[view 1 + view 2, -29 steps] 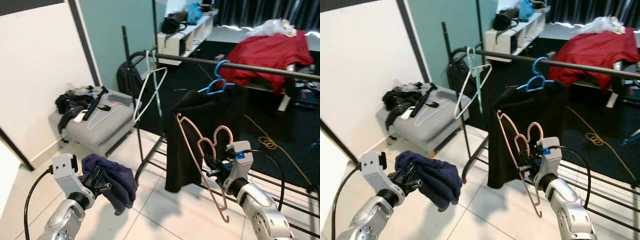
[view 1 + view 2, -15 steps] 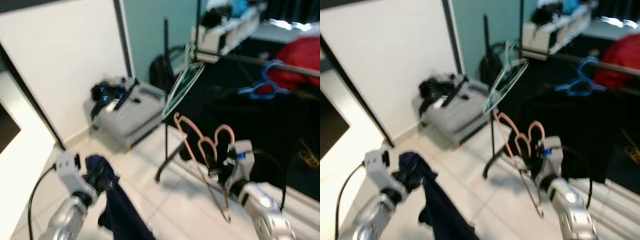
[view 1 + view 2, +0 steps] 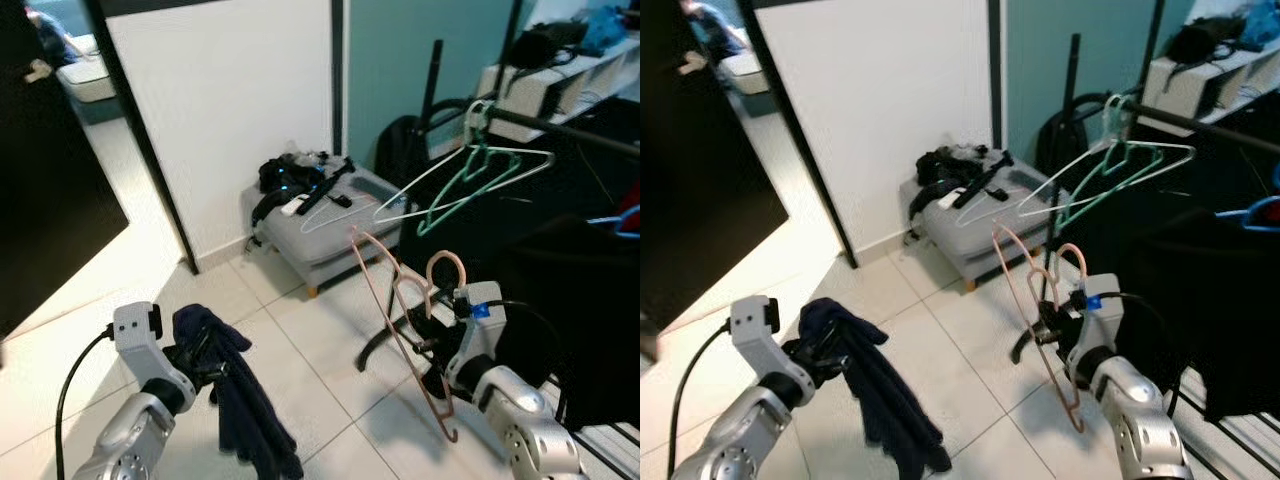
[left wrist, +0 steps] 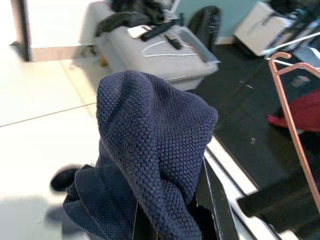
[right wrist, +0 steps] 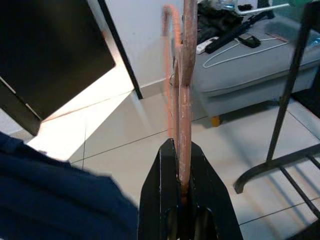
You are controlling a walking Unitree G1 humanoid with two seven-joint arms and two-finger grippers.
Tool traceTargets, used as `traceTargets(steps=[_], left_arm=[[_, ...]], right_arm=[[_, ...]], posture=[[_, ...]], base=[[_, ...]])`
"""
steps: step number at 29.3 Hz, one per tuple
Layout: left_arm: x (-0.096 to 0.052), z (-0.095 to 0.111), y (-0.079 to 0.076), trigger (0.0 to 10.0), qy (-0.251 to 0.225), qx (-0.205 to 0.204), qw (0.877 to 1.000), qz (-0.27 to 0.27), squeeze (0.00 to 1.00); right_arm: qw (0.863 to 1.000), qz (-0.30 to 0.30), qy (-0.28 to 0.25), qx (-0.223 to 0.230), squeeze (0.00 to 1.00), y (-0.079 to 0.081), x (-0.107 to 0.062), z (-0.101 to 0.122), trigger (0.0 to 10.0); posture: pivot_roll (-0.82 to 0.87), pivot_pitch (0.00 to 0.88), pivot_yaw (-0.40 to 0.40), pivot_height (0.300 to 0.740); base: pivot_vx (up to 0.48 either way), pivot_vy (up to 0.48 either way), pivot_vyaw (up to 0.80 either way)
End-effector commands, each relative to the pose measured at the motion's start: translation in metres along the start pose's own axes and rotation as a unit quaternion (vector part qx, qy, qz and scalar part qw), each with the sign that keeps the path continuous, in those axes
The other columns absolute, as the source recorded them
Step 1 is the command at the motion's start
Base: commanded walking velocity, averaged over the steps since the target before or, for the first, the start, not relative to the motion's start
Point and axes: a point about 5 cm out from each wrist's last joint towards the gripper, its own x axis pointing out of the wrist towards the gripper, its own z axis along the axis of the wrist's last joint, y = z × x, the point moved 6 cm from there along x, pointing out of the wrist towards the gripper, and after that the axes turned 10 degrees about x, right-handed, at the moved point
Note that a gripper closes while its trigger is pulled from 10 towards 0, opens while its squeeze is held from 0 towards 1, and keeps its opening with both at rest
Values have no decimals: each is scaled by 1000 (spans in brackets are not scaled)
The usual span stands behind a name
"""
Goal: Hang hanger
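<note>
No text, label or number can be read anywhere.

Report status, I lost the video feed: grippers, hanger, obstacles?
Right gripper shut on pink hanger. Left gripper shut on navy garment. Hanger not yet on rack rail; green hanger hangs there.

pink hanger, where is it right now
The pink hanger is clamped in the right gripper, held up over the tiled floor just left of the clothes rack and below the green hanger.
</note>
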Motion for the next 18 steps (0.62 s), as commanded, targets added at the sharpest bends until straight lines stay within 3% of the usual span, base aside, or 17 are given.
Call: traceTargets(steps=[1, 18], left_arm=[[-1, 4, 3, 10000, -5, 1, 1000, 5, 0], [0, 6, 5, 10000, -10, -7, 1000, 11, 0]], right_arm=[[1000, 5, -6, -1, 0, 3, 1, 1, 10000], [1000, 6, -7, -2, 0, 4, 1, 3, 10000]], posture=[[-14, 0, 59, 731], [-13, 0, 56, 731]], base=[[0, 0, 750], [0, 0, 750]])
